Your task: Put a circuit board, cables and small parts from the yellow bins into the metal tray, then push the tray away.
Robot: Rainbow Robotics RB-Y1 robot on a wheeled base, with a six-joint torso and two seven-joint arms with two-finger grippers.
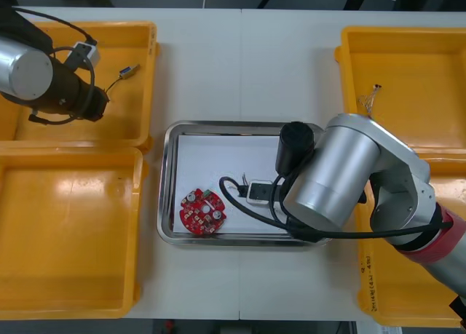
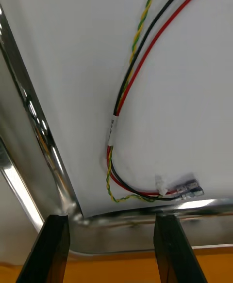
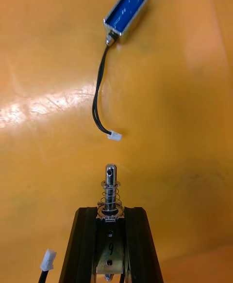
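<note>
The front view looks steeply down at the worktop (image 1: 240, 65); both wrist views sit close, the right sharing its metal tray (image 1: 166, 181).

I counted four yellow bins (image 1: 73, 232), one tray (image 1: 168, 181), one circuit board (image 1: 202, 212), one red-and-yellow cable (image 2: 127, 86) in the tray, two small metal parts (image 3: 125, 12).

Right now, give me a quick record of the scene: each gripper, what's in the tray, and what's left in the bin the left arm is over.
left gripper: over the far left bin, shut on a small metal part with a spring
right gripper: open, holding nothing, low over a corner of the tray
tray contents: circuit board, red and yellow cable
tray lining: white
far left bin contents: second small metal part, blue-sided with a black lead, lying beyond the left gripper
</note>
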